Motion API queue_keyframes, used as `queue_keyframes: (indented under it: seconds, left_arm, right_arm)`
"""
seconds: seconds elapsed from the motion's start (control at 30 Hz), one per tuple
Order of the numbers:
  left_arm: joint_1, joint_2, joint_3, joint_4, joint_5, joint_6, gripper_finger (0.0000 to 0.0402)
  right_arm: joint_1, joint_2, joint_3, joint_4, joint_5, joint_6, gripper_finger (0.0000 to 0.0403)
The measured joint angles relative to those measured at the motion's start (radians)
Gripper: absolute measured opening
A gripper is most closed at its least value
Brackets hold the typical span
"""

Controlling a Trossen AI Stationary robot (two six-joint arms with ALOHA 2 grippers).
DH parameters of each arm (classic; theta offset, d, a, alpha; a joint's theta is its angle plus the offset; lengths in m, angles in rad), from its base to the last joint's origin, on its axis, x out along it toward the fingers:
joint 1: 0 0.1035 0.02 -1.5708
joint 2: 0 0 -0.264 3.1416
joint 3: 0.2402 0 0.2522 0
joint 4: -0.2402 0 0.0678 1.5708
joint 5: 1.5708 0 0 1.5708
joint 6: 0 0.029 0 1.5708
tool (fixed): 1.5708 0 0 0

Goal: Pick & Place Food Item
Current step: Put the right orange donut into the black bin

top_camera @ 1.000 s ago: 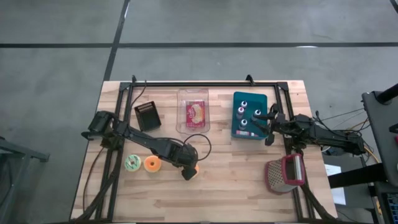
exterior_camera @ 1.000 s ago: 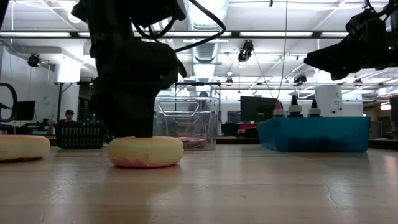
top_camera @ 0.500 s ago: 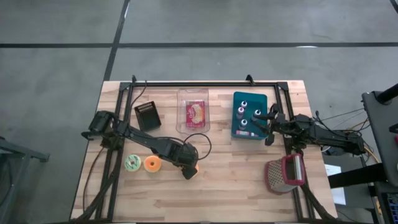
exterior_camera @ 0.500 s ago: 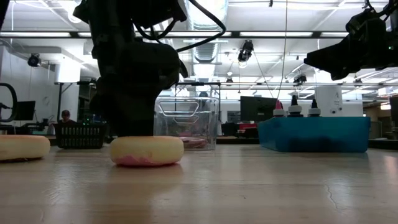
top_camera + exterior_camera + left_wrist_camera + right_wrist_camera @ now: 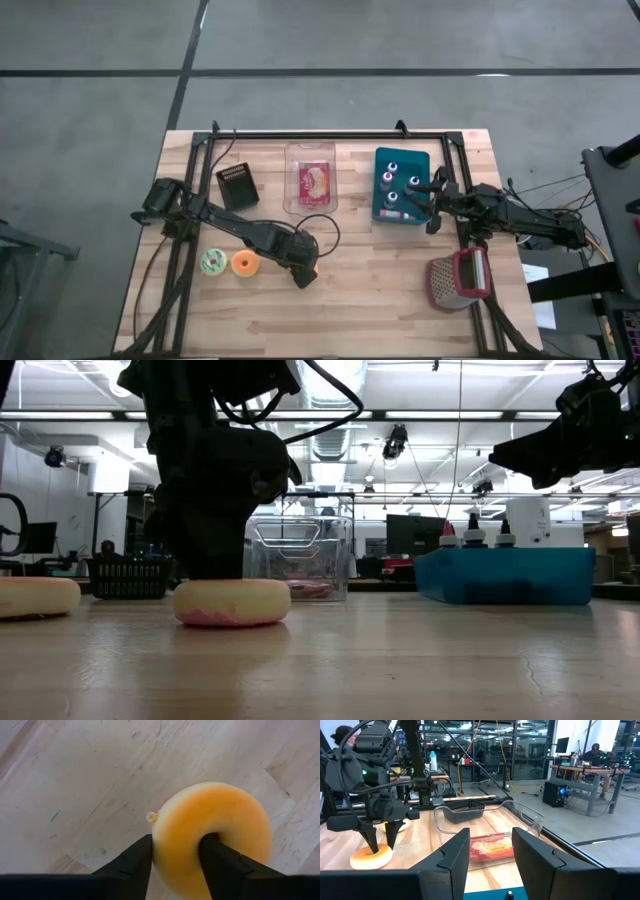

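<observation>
High view: the tabletop (image 5: 380,310) carries, largest first, a clear tray (image 5: 311,178) near its far-edge middle with a packaged food item inside, a teal bin (image 5: 402,187) of bottles just to the tray's right, a red grater (image 5: 457,280) nearer the front than the bin, a black basket (image 5: 237,186) left of the tray, and three donuts in front of the tray: green (image 5: 213,262), orange (image 5: 245,264), and a yellow donut (image 5: 311,271) closest to the tray's front. The left hand (image 5: 303,276) stands over the yellow donut; the left wrist view shows one finger in the donut's hole and one outside its rim, both touching it, the grip closing but the donut not lifted off the wood. The right hand (image 5: 433,205) waits over the bin's right edge, fingers apart and empty. This looks like the grasp step; next the pinch must firm up, then lift straight and carry toward the tray, likely the target.
</observation>
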Motion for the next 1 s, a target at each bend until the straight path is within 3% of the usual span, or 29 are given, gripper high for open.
queue_keyframes:
  seconds: [0.37,0.7,1.0]
  left_arm:
    - [0.000,0.000,0.000,0.004,0.000,0.000,0.0114]
    - [0.003,-0.013,0.062,-0.046,-0.009,0.039,0.0112]
    - [-0.024,-0.056,0.186,-0.172,-0.157,0.117,0.0112]
  right_arm:
    - [0.000,0.000,0.000,0.000,0.000,-0.001,0.0141]
    - [0.000,0.000,0.000,0.001,0.000,-0.001,0.0141]
    - [0.000,0.000,0.000,0.001,0.000,0.000,0.0141]
